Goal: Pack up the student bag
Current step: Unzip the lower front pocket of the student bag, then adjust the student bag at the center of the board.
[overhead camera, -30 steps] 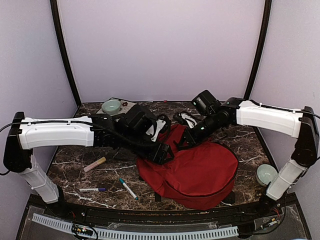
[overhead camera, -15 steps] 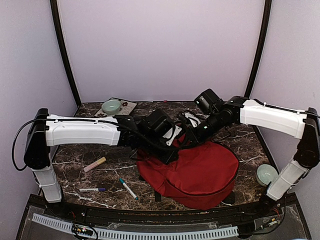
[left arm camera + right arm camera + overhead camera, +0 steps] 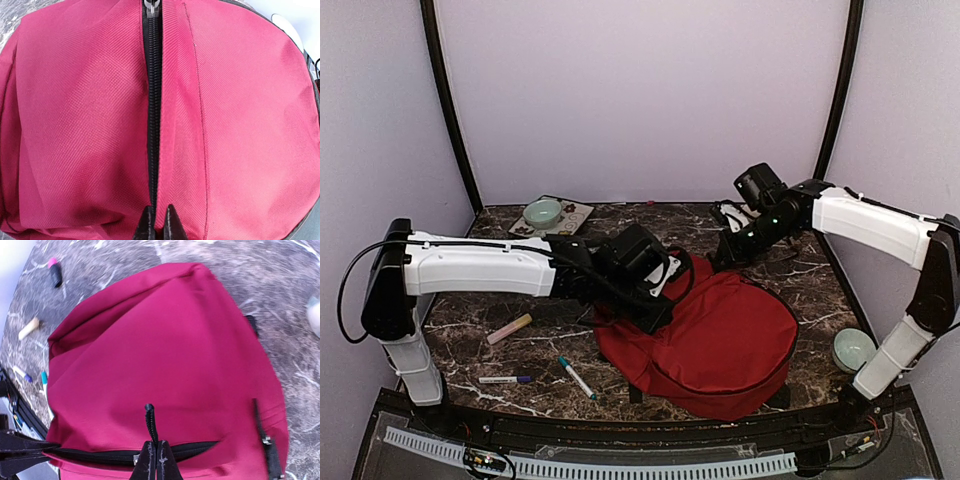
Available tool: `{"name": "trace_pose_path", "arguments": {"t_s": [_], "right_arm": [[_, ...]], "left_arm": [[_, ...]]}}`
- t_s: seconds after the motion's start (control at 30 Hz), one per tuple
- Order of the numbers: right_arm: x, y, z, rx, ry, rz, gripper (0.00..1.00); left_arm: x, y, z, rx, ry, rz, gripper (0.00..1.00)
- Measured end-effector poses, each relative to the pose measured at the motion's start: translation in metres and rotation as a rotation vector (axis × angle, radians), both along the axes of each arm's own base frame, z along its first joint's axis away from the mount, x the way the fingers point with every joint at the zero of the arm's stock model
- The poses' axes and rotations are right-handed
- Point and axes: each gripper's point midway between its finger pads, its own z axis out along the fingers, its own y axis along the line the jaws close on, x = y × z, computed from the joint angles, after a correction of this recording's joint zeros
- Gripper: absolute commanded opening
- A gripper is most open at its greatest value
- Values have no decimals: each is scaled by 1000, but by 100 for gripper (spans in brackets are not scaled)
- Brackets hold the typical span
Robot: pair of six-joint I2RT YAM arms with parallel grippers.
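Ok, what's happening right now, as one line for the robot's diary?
left pincer shut on student bag at its zip | right pincer shut on zip pull | teal pen lying outside bag

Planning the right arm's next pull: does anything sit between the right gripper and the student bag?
Nothing visible does. The right gripper, fingertips shut, meets the black zipper pull of the student bag; only the bag's red fabric lies beyond it.
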Motion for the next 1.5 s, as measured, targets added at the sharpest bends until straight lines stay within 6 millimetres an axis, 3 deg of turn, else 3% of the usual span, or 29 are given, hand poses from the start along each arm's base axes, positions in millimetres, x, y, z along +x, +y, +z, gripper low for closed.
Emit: {"name": "trace_pose_path", "arguments": {"t_s": [0.53, 0.87, 0.97, 1.03, 1.13, 1.3, 1.5], "right_arm": [[9, -6, 4, 52, 27, -55, 0], [23, -25, -2, 53, 32, -113, 0], [24, -25, -1, 57, 30, -110, 8], [24, -25, -1, 61, 30, -109, 18], [27, -26, 1, 64, 23, -114, 38], [30, -28, 16, 74, -5, -131, 62], [22, -36, 44, 109, -37, -187, 70]], "left_arm": [[-1, 3, 1, 16, -14, 3, 0], [0, 1, 8, 15, -24, -9, 0], [0, -1, 13, 17, -23, -12, 0], [1, -2, 15, 19, -24, -13, 2], [0, 0, 16, 27, -22, -11, 12], [3, 2, 21, 40, -29, 19, 34], [16, -5, 61, -4, -96, 56, 58]]}}
